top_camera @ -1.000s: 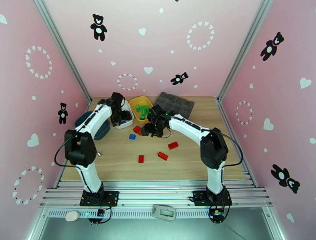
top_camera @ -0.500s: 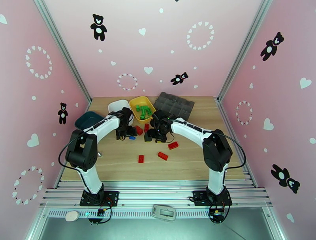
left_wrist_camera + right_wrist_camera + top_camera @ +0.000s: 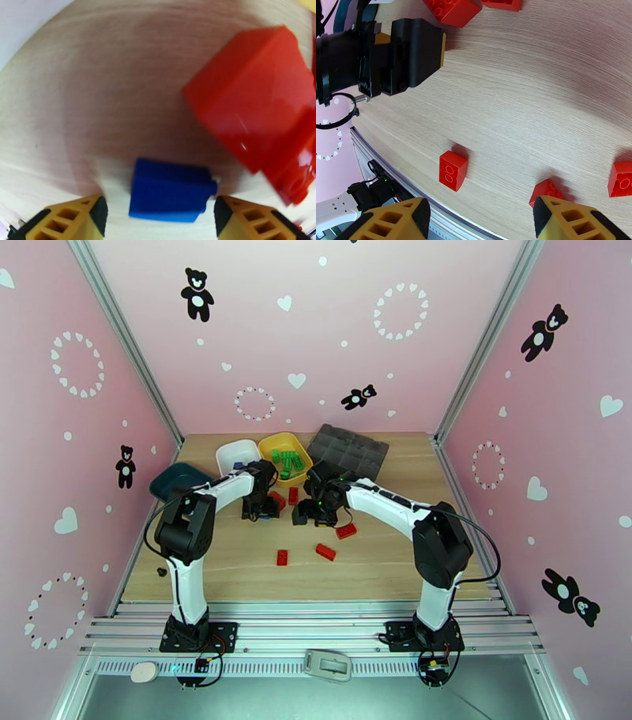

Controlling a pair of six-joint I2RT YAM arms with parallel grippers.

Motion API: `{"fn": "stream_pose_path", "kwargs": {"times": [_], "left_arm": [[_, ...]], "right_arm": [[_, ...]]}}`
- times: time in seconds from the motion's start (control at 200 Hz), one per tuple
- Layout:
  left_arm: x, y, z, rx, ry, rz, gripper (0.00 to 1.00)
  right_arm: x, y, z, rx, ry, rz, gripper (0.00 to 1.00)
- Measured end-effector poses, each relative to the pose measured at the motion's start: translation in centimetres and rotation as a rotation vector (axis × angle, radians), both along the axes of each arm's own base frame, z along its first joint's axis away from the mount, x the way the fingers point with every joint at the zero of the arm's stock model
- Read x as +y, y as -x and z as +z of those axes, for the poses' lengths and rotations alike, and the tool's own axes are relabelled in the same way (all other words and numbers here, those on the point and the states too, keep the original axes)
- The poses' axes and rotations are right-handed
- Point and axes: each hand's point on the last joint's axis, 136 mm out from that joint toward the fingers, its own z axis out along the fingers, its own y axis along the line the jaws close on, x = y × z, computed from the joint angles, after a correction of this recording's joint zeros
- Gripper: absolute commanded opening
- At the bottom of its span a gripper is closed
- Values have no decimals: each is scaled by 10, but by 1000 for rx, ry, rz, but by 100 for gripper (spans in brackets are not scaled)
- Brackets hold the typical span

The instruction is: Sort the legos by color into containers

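Observation:
A blue lego [image 3: 170, 194] lies on the wood between the yellow fingertips of my left gripper [image 3: 160, 215], which is open with a gap on each side of it. Just beyond it sits a larger red lego [image 3: 252, 114]. From above, the left gripper [image 3: 260, 511] is low over the table in front of the white container [image 3: 237, 451]. My right gripper [image 3: 310, 515] hovers open beside it with nothing between its fingers [image 3: 395, 219]. Loose red legos [image 3: 282, 557] [image 3: 325, 552] [image 3: 345, 531] lie nearer the front. The yellow container [image 3: 272, 470] holds green legos [image 3: 286, 461]. The teal container [image 3: 175, 478] stands at the left.
A dark grey organizer box [image 3: 348, 449] lies at the back right. Two more red legos [image 3: 293, 495] sit between the grippers, near the yellow container. In the right wrist view the left gripper's black body [image 3: 414, 55] is close by. The table's metal front rail [image 3: 316, 627] runs along the near edge.
My left arm has swung from over the white container down to the table and now straddles the blue lego. The right gripper has shifted slightly nearer.

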Motion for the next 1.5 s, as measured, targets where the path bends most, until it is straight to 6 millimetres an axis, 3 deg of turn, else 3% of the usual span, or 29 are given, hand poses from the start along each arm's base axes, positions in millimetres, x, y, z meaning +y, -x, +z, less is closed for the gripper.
{"fn": "stream_pose_path", "kwargs": {"times": [0.526,0.811,0.981,1.216,1.351,1.502], "left_arm": [[-5,-13,2,-19,2,-25,43],[-5,-4,7,-23,7,-11,39],[-5,4,37,-78,42,22,38],[-8,-3,82,-177,109,71,38],[6,-24,106,-225,129,138,38],[34,-66,142,-301,141,231,38]], "right_arm": [[-1,-5,5,-11,-1,-10,72],[2,-7,10,-21,-10,-11,72],[2,-8,11,-24,-13,-10,72],[10,-17,26,-58,-42,-9,72],[15,-23,32,-77,-55,-3,71],[15,-23,35,-80,-56,-1,71]]}}
